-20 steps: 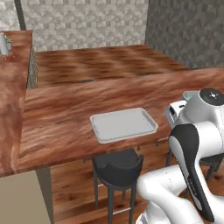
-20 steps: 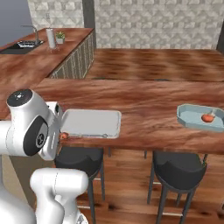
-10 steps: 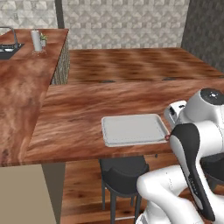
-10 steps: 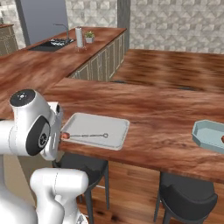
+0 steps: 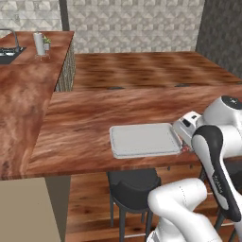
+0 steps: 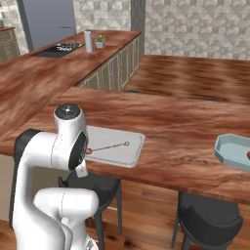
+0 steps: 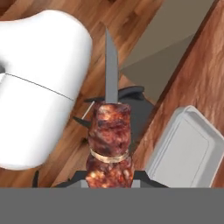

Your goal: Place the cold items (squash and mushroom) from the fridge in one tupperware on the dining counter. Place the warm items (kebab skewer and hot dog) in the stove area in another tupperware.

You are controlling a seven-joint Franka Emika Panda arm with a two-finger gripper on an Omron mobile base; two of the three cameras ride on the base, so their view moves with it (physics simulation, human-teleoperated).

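Browned, rough meat chunks sit on the kebab skewer (image 7: 109, 144), whose flat metal blade ends in a point; the claw (image 7: 109, 181) is clenched on it beside the wooden counter (image 5: 85, 127). Nearby lies a shallow grey tupperware (image 5: 142, 140); farther right, a bluish tupperware (image 6: 234, 151) holds something reddish.

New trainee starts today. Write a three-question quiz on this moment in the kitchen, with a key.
1. True or false: the gripper is shut on the kebab skewer.
2. The grey tupperware nearest the arm lies on: A) the floor B) the wooden counter C) a stool.
3. Fill in: the teal tupperware sits toward the ____ edge of the right base view.

Key: 1 true; 2 B; 3 right.
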